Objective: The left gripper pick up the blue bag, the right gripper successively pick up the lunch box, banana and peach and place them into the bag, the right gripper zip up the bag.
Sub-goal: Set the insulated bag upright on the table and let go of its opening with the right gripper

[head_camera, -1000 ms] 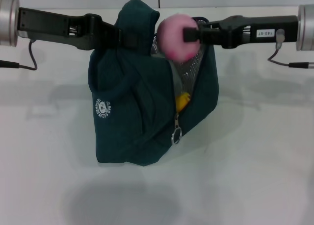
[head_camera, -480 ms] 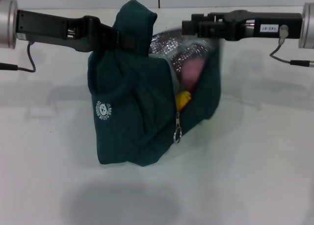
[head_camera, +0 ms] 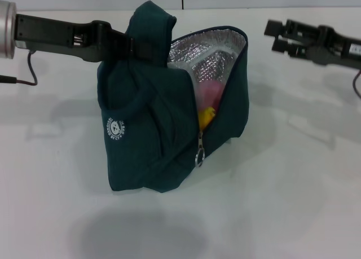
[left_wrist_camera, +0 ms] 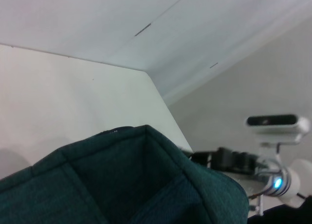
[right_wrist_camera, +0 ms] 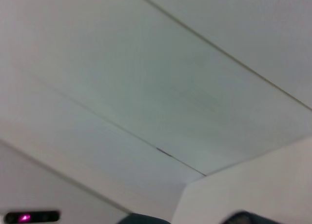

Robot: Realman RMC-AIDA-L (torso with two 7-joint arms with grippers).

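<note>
Left gripper [head_camera: 131, 46] clenched on blue bag [head_camera: 146, 129] top; peach [head_camera: 208, 92] & banana [head_camera: 206, 115] inside; right gripper [head_camera: 274, 36] released, well apart over bench [head_camera: 293, 185]

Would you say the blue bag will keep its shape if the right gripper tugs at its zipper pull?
Probably not: the blue bag looks soft, sagging in folds below the left gripper. It would likely swing, hanging from that one hold. The zipper pull dangles loose, so it may slip aside.

Left end effector [head_camera: 133, 46] fingertips buried in blue bag [head_camera: 146, 140] fabric; peach [head_camera: 208, 92] and banana [head_camera: 206, 117] mostly hidden inside.
</note>
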